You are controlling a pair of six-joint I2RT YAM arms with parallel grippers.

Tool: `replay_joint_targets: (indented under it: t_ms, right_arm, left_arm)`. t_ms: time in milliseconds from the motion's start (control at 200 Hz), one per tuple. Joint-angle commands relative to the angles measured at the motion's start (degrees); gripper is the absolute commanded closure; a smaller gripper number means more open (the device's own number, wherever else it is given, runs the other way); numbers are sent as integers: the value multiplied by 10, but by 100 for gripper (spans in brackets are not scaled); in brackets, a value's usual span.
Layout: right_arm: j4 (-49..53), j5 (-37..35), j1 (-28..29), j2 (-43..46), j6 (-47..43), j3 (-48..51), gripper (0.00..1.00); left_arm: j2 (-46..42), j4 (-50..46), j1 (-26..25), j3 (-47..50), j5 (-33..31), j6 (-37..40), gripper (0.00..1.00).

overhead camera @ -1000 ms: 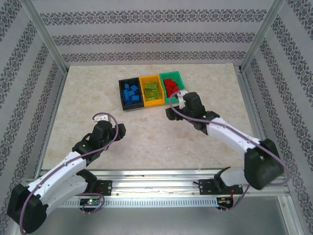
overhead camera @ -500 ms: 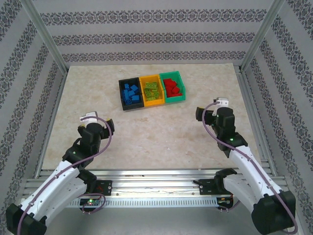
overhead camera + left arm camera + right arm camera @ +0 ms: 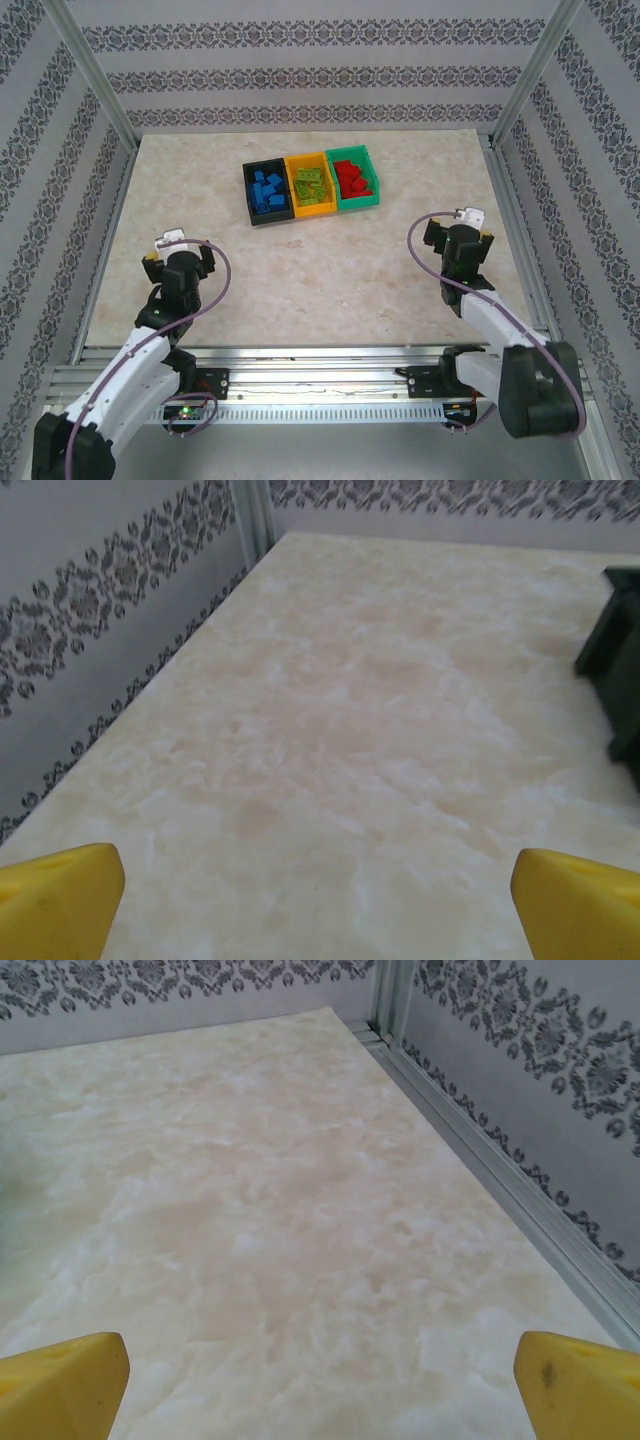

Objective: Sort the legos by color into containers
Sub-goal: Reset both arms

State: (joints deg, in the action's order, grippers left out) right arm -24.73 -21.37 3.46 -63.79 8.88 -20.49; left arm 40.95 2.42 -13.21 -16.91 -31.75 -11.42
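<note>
Left gripper (image 3: 178, 262) and right gripper (image 3: 458, 238) gape wide, empty; legos (image 3: 350, 178) lie sorted in the containers (image 3: 247, 192), upper centre. A careless arm swing might tip them.

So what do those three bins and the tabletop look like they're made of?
The black bin, orange-yellow bin and teal bin look like moulded plastic: solid colour, thin even walls. The tabletop looks like marble or marble-print laminate: cream, cloudy veining, smooth; I can't tell which.
</note>
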Motion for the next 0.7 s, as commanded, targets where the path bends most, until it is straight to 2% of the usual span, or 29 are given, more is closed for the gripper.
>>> replay_joint_targets:
  t_ms: [0, 135, 300, 400, 470, 610, 700]
  right_arm:
    - [-185, 31, -8, -53, -33, 37, 2]
    - [-296, 76, -15, -137, -43, 51, 2]
    - [-428, 145, -16, -214, -65, 84, 2]
    - [-492, 174, -16, -251, -73, 93, 2]
    - [-478, 185, -16, -243, -78, 92, 2]
    - [-456, 197, -16, -243, -80, 79, 2]
    - [-440, 212, -16, -241, -85, 71, 2]
  left_arm:
    - [37, 178, 36, 48, 51, 26, 0]
    - [102, 270, 92, 75, 112, 9, 0]
    - [165, 362, 123, 80, 149, 50, 0]
    - [218, 391, 158, 65, 181, 42, 0]
    - [252, 416, 183, 52, 233, 45, 0]
    - [334, 506, 194, 38, 269, 50, 0]
    - [357, 476, 196, 8, 299, 43, 0]
